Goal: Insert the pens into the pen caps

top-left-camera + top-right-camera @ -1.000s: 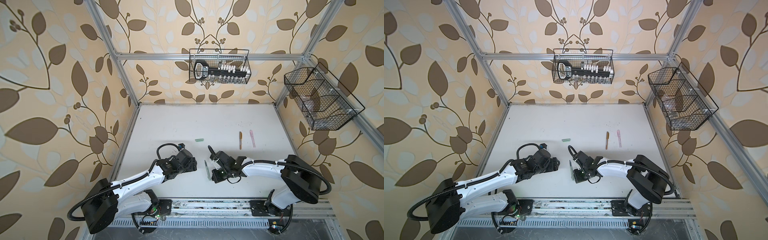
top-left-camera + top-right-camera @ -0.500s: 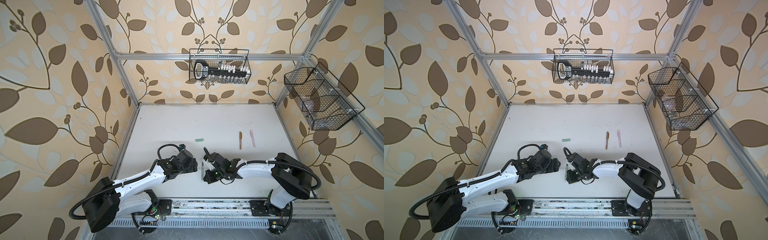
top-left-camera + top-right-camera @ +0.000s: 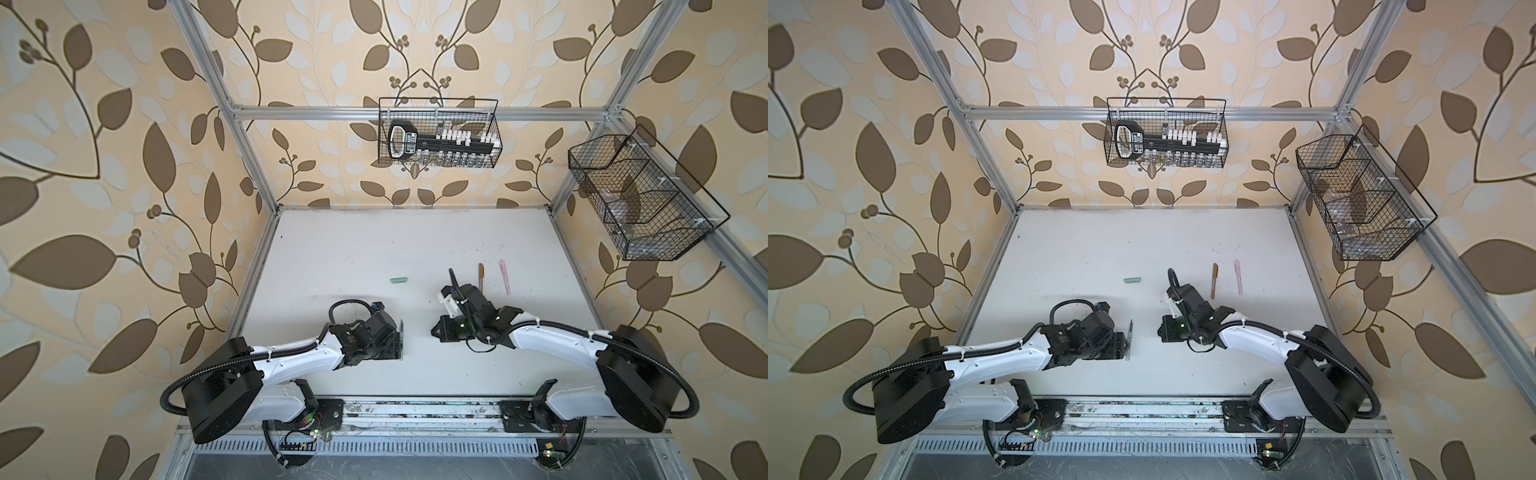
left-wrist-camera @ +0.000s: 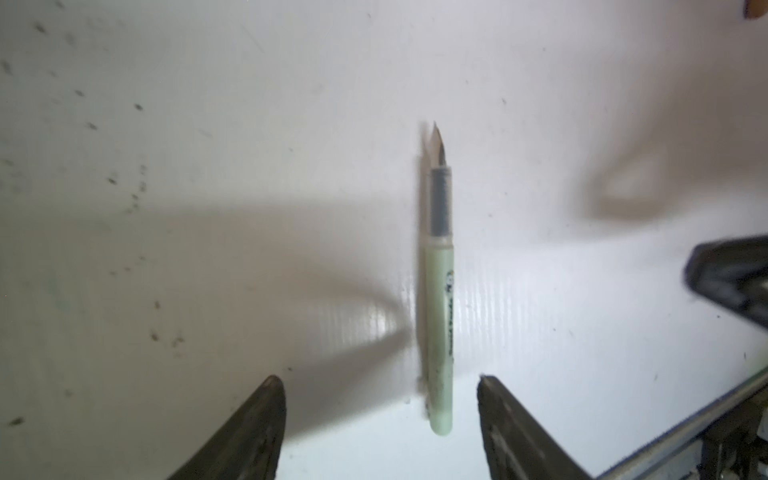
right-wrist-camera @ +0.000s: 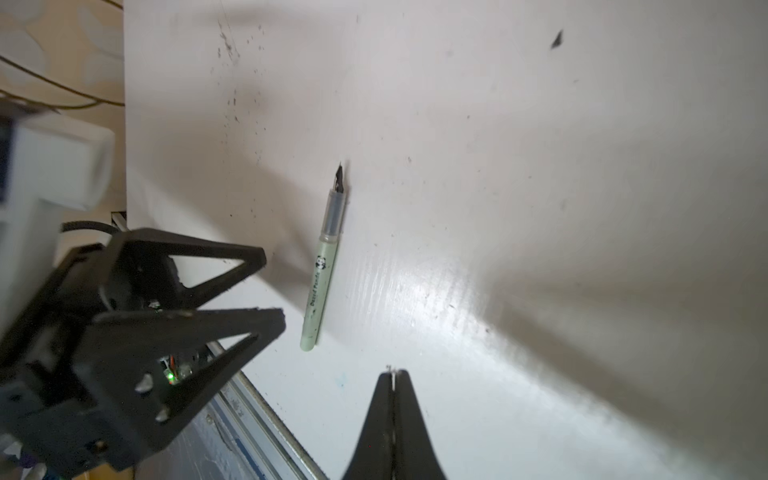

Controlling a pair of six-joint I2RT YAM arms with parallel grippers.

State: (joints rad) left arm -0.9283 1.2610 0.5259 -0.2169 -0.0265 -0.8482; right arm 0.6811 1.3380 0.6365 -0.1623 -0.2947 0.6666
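The right jaws, clenched on nothing, have drawn back, leaving the green pen (image 4: 438, 291) flat on the counter (image 3: 353, 249) between the released left jaws, pushed to the left, turned straighter and ready for pickup, with the green cap (image 3: 399, 280) well apart

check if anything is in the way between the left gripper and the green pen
Nothing visible. The green pen lies flat on the table, its rear end between the open fingers of the left gripper in the left wrist view, bare table on either side. The right gripper is shut, off to the side.
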